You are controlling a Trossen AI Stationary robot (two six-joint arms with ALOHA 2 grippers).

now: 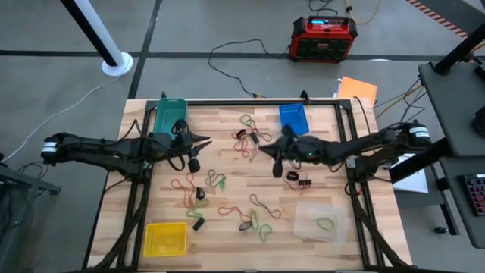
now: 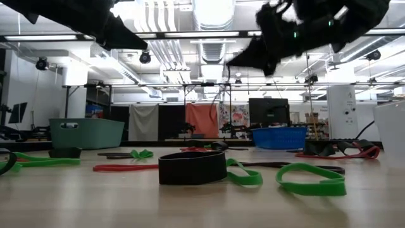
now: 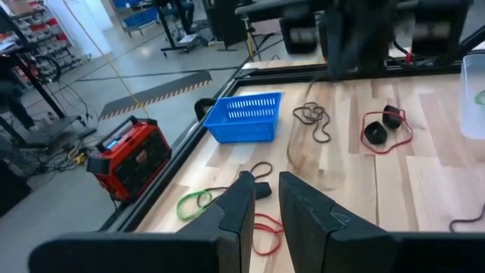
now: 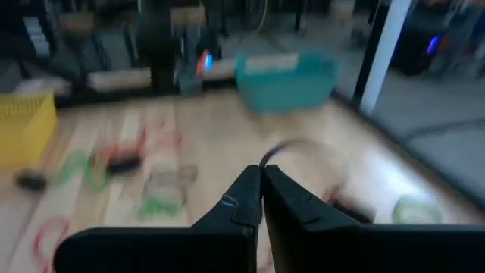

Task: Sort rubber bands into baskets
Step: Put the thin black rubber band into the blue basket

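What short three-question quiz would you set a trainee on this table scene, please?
1. True or false: the clear basket holds a green rubber band.
2. Which basket lies nearest the right hand? A. yellow basket B. blue basket C. teal basket
3. How many baskets stand on the table in the high view?

Key: 1. True. 2. B. 3. Four.
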